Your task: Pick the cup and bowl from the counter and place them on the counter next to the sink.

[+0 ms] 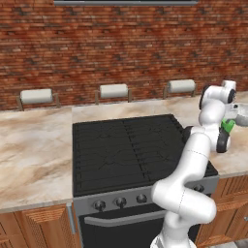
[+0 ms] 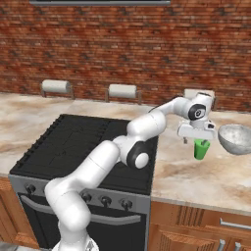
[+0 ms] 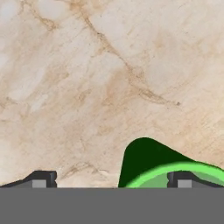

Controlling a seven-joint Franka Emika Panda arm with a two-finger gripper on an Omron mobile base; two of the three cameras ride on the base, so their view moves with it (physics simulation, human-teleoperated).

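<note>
The counter [image 2: 206, 181], a beige marbled stone worktop over brown wooden cabinets, runs along the brick wall on both sides of the black stove top [image 1: 131, 147]. Three paper towel rolls [image 1: 114, 90] stand in holders at the far edge of the counter, against the wall. The white arm [image 2: 112, 152] rises in front of the stove and reaches to the right, over the counter section right of the stove. The bowl [image 2: 236, 138], wide, round and pale grey-white, sits on that counter section, at the right edge of the right base view. The gripper [image 2: 198, 141] points down directly over the cup [image 2: 200, 149], with its jaws spread fully apart and nothing held between them. In the hand view, one fingertip [image 3: 179, 179] lies over the cup rim and the other fingertip [image 3: 41, 179] is well off to the side over bare counter. The cup, small and bright green, stands upright on the counter just left of the bowl.
</note>
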